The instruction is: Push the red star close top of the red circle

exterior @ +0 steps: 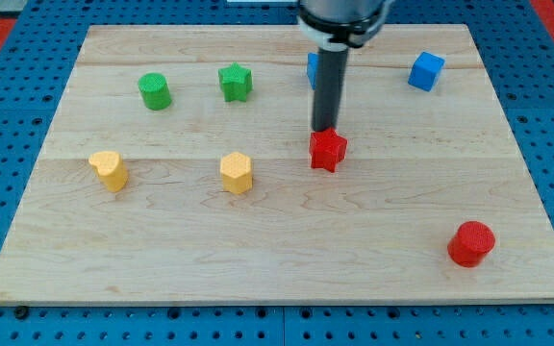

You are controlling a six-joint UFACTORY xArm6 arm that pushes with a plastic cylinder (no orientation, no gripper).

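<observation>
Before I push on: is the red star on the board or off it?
On. The red star sits mid-board, my tip at its top edge.

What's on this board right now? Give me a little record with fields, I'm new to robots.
tip: my tip at the red star's top edge
red star: board centre
red circle: lower right, apart from the star
green blocks: circle, star, upper left
yellow blocks, left of the star
blue blocks: cube; another partly behind the rod
</observation>
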